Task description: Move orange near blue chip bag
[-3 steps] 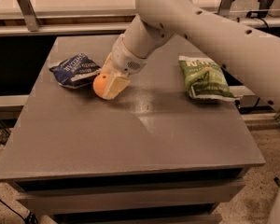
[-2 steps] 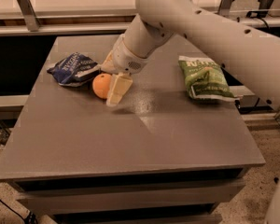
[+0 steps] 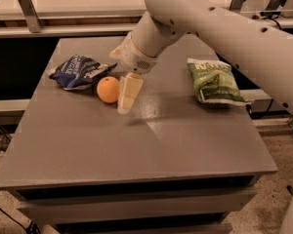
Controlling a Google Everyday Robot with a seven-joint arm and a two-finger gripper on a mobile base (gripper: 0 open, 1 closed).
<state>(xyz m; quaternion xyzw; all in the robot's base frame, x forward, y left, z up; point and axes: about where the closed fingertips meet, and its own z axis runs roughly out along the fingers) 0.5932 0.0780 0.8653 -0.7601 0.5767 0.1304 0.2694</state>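
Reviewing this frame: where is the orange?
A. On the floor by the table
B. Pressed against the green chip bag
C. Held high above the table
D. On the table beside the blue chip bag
D: the orange sits on the table close beside the blue chip bag, with the end effector just at its other side; the green chip bag lies well apart, across the table.

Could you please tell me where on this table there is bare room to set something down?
The whole front half of the table is bare, up to its near edge. There is also a free strip between the gripper and the green chip bag. The back left is crowded: blue chip bag, orange, and the gripper close beside the orange.
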